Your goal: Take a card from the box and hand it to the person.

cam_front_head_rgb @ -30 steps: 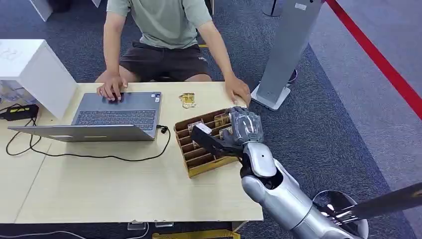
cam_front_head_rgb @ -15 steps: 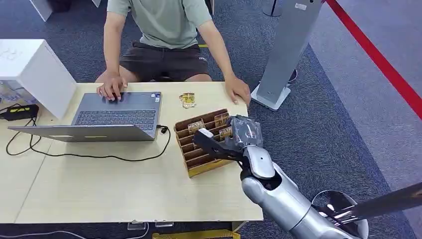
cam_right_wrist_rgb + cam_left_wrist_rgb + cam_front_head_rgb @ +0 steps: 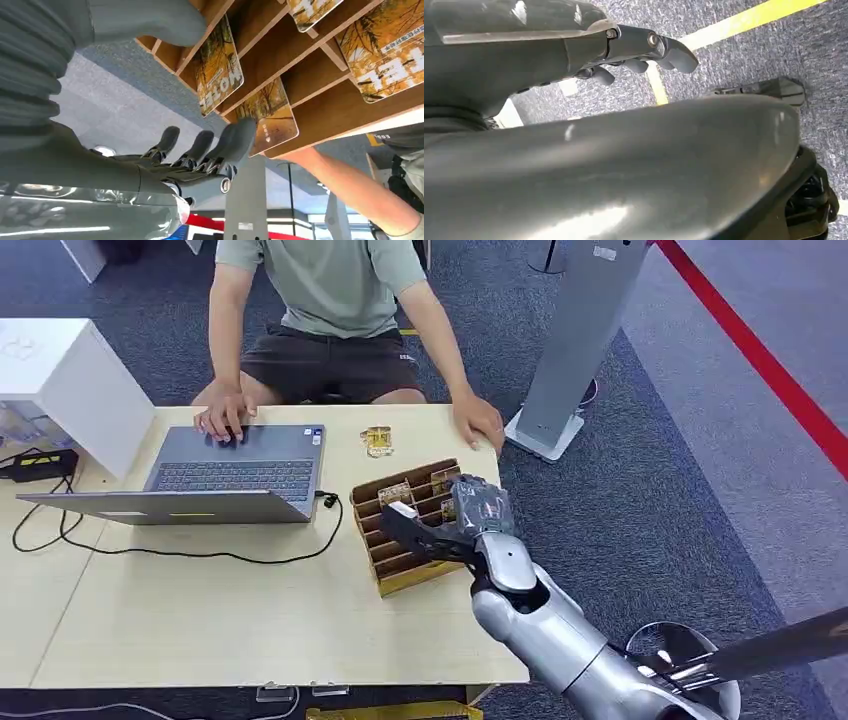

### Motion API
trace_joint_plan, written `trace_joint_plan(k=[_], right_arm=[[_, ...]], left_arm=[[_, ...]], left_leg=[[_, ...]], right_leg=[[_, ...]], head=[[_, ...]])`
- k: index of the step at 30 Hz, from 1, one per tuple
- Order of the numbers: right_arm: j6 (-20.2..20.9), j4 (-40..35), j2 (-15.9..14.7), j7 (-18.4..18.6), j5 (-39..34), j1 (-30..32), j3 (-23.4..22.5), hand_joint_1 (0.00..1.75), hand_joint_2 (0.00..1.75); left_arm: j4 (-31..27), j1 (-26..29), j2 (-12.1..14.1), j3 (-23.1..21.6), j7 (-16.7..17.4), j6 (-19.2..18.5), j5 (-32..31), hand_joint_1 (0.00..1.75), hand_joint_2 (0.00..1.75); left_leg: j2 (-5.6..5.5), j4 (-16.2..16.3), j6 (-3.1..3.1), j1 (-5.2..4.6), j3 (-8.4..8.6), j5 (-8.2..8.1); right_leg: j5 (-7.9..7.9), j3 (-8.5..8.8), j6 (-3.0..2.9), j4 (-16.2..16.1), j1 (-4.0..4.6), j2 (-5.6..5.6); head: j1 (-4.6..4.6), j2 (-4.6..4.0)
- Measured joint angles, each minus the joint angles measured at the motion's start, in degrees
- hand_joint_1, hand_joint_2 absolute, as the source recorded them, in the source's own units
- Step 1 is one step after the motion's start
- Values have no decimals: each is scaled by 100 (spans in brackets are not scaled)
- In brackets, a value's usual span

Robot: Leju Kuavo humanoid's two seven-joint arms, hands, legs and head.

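Brown slotted cardboard box (image 3: 402, 527) sits on the pale wooden worktop (image 3: 220, 615) near its right edge, with orange-and-yellow printed cards (image 3: 218, 70) standing in its compartments. Right hand (image 3: 455, 522) is over the box's far right part, thumb stretched across the slots, fingers (image 3: 235, 140) extended beside the cards at the box's edge; nothing is gripped, the fingers spread and free. One card (image 3: 270, 120) lies just by the fingertips, and whether they touch it cannot be told. Left hand (image 3: 639, 50) hangs over grey carpet with a yellow line, fingers loosely extended and holding nothing. Across the worktop a person in a green shirt (image 3: 330, 280) sits with one hand on a grey open laptop (image 3: 225, 475) and the other hand (image 3: 478, 422) resting on the worktop's far right corner, near the box. A small yellow card-like item (image 3: 377, 441) lies beyond the box, on the person's side.
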Motion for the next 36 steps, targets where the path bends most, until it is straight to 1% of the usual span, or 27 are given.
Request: trace_joint_plan(k=[5, 6, 7, 8, 10, 11, 13, 14, 15, 17, 18, 19, 20, 21, 22, 25, 27, 29, 30, 31, 32, 36], right_arm=[[-13, 142, 46, 0, 0, -54, 17, 75, 175], [-13, 162, 55, -2, 0, -65, 20, 73, 175], [-13, 184, 61, -2, 0, -84, 22, 77, 175], [-13, 194, 65, -2, 0, -98, 24, 86, 175], [-11, 238, 74, -4, -6, -119, 28, 84, 175], [-11, 253, 79, -2, -9, -124, 28, 91, 175], [-11, 277, 79, 2, -13, -145, 28, 93, 175], [-11, 284, 79, 7, -18, -153, 28, 103, 175], [-11, 288, 79, 13, -31, -153, 28, 105, 175], [-11, 306, 79, 20, -44, -153, 28, 115, 175], [-11, 317, 79, 24, -44, -153, 28, 115, 175], [-11, 326, 79, 30, -46, -153, 28, 126, 175], [-11, 328, 79, 33, -46, -152, 28, 129, 175], [-11, 328, 76, 33, -46, -153, 26, 127, 175], [-11, 332, 78, 35, -48, -153, 26, 131, 175], [-11, 341, 76, 35, -50, -154, 24, 133, 175], [-20, 352, 76, 35, -57, -160, 22, 138, 175], [-33, 358, 76, 35, -61, -162, 20, 152, 175], [-35, 358, 76, 35, -61, -162, 20, 164, 175], [-35, 361, 76, 35, -61, -163, 20, 162, 175], [-37, 365, 76, 35, -61, -163, 20, 166, 175], [-33, 365, 76, 33, -61, -165, 20, 166, 175]], left_arm=[[0, 0, -9, 0, 0, 0, -9, 0, 0], [0, -1, -13, 0, 0, 0, -13, 0, 0], [0, -1, -17, 0, 0, 0, -24, 0, 0], [0, -2, -20, 0, 0, 0, -50, 0, 0], [0, -2, -26, -2, 4, -2, -59, 0, 0], [0, -3, -26, -2, 15, -4, -61, 0, 0], [0, -3, -28, -2, 22, -9, -61, 0, 0], [0, -2, -28, -2, 28, -11, -61, 0, 0], [0, -2, -28, -2, 33, -15, -61, 0, 0], [0, -2, -28, -4, 42, -15, -61, 0, 0], [0, -2, -28, -7, 44, -15, -61, 0, 0], [0, -2, -28, -9, 44, -15, -61, 0, 0], [0, -3, -28, -11, 44, -15, -61, 0, 0], [0, -4, -28, -13, 44, -15, -63, 0, 0], [0, -4, -28, -24, 44, -15, -63, 0, 0], [0, -11, -28, -55, 44, -13, -70, 0, 0], [0, -23, -28, -85, 42, -15, -70, 0, 0], [0, -29, -28, -90, 42, -15, -70, 0, 0], [0, -31, -28, -92, 42, -15, -70, 0, 0], [0, -33, -28, -92, 42, -15, -70, 0, 0], [0, -35, -28, -94, 42, -17, -70, 0, 0], [0, -34, -28, -94, 24, -68, -61, 0, 0]], left_leg=[[0, 0, 0, 0, 1, 0], [0, 0, 0, 0, 0, 0], [0, 0, 0, 0, 1, 0], [0, 0, 0, 0, 1, 0], [0, 0, 0, 0, 1, 0], [0, 0, 0, 0, 1, 0], [0, 0, 0, 0, 2, 0], [1, 0, 0, 0, 2, 0], [1, 0, 0, 0, 2, 0], [0, 0, 0, 0, 2, 0], [1, 0, 0, 0, 2, 0], [1, 0, 0, 0, 2, 0], [1, 0, 0, 0, 2, 0], [1, 0, 0, 0, 2, 0], [1, 0, 0, 0, 3, 0], [1, 0, 0, 0, 3, 0], [1, 0, 0, 0, 4, 0], [1, 0, 0, 0, 4, 0], [1, 0, 0, 0, 4, 0], [1, 0, 0, 0, 4, 0], [1, 0, 0, 0, 5, 0], [1, 0, 0, 0, 4, 0]], right_leg=[[0, 0, 0, 0, 0, 0], [0, -1, 0, 0, 0, 0], [0, -1, 0, 0, 0, 0], [0, 0, 0, 0, 0, 0], [0, 0, 0, 0, 0, 0], [0, 0, 0, 0, 0, 0], [0, 0, 0, 0, 0, 0], [0, 0, 0, 0, 0, 0], [0, 0, 0, 0, 0, 0], [0, 0, 0, 0, 0, 0], [0, 0, 0, 0, 0, 0], [0, -1, 0, 0, 0, 1], [0, -1, 0, 0, 0, 1], [0, -1, 0, 0, 0, 1], [0, -1, 0, 0, 0, 1], [0, 0, 0, 0, 0, 1], [0, 0, 0, 0, 0, 1], [0, 1, 0, 0, 0, 1], [0, 1, 0, 0, 0, 1], [0, 1, 0, 0, 0, 1], [0, 1, 0, 0, 0, 1], [0, 1, 0, 0, 0, 1]], head=[[0, 0], [-2, 0], [-4, 0], [-9, 0], [-9, 0], [-9, 0], [-9, 0], [-9, 0], [-4, 0], [-2, 0], [-4, 0], [0, 0], [0, 0], [-2, 0], [-4, 0], [-7, 0], [-9, 0], [-7, 0], [-7, 0], [-7, 0], [-7, 0], [0, 0]])
